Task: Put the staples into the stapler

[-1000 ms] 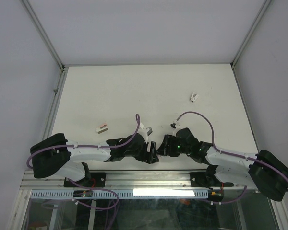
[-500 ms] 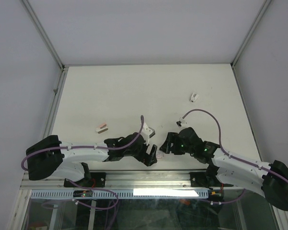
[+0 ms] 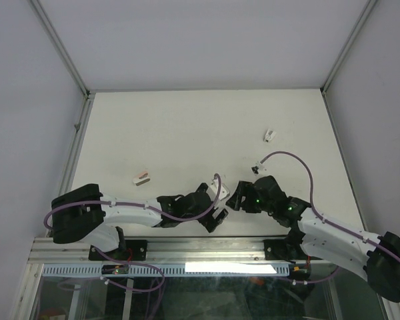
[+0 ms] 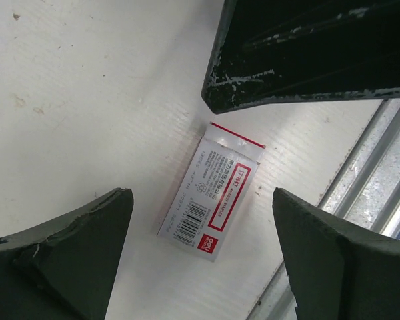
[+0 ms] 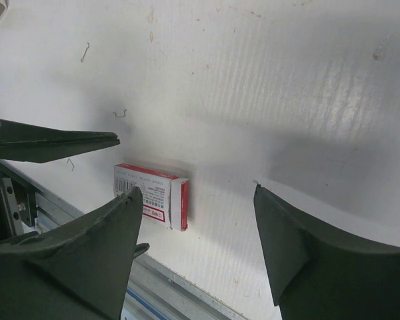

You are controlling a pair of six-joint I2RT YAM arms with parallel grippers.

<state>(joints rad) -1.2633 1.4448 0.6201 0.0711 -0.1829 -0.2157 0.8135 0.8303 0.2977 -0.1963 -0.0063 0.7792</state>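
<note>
- Shows small flat rectangular white cardboard staples box [image 4: 212, 193] w/ red-framed label, lying flat, label and barcode up, on white corrugated table [image 3: 187, 127].
- Puts box near table's front edge, just beside grey aluminium rail [image 4: 380, 167].
- Places left gripper [image 3: 217, 216] and right gripper [image 3: 235, 199] almost tip to tip by that near edge in top view; cannot make out box there.
- Catches left gripper [image 4: 200, 195] hovering over box w/ jaws spread wide, gripping nothing; box btwn its black fingers [image 4: 73, 253], touching neither.
- Finds right gripper [image 5: 195, 192] likewise released, nothing held; box [image 5: 153, 190] just beside one fingertip, lower corner hidden behind it.
- Picks up a few thin bent wire bits [image 5: 120, 113] loose on table beyond box.
- Sets small pink-and-white oblong piece [image 3: 141, 177] and small white piece [image 3: 269, 135] farther up table, well apart from both grippers.
</note>
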